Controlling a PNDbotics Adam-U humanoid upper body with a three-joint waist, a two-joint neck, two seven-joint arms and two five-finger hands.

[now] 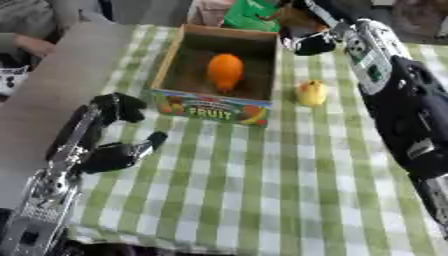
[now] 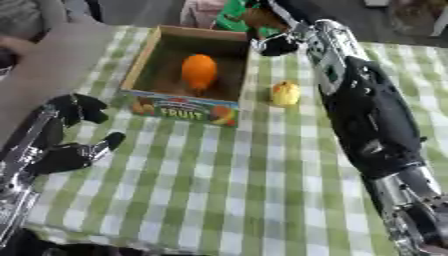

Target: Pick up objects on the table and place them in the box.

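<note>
The right hand (image 1: pixel 313 44), fingers indistinct beyond the box (image 1: pixel 171 75), could knock the yellow object (image 1: pixel 311 93) away; left hand (image 1: pixel 114 150) rests open.

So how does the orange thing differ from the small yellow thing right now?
The orange object lies inside the box; the yellow object sits on the tablecloth, right of the box. The orange one looks larger and deeper in colour; the yellow one is smaller and paler. Neither is touched by a hand.
</note>
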